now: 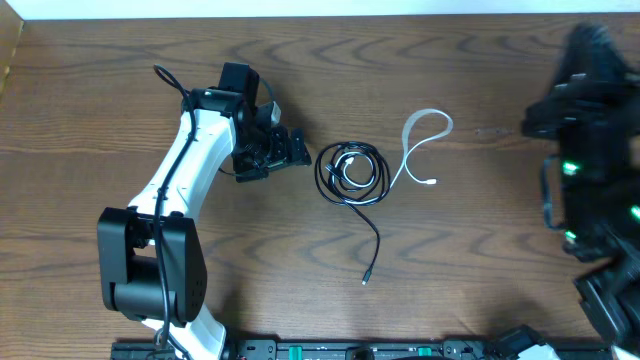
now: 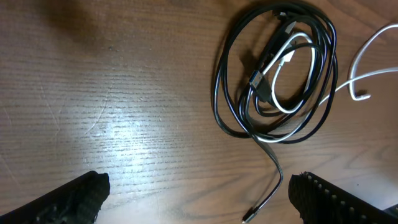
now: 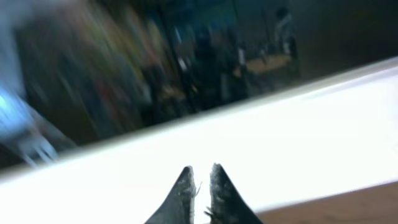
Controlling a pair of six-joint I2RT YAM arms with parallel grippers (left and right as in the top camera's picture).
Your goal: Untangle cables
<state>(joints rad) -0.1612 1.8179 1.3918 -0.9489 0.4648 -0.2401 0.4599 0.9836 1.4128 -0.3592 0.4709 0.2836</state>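
cables: thin black flexible cords (image 1: 352,170) lie coiled mid-way across the brown wooden table (image 1: 480,270). a thin white cord (image 1: 406,135) loops off to their right.
handling: judged light, limp and springy. grip the free black tail (image 1: 377,240), clear of the coil.
left hand (image 1: 285,150): spread wide, empty, just left of the coil.
right hand (image 3: 200,183): fingers nearly pressed together, pinching nothing.
views: left wrist shows the white cord laced inside the coil, overhead barely. right wrist is blurred, no cables.

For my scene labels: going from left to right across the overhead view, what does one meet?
White left robot arm, coil of thin black cables, thin white cable, blurred black right robot arm.
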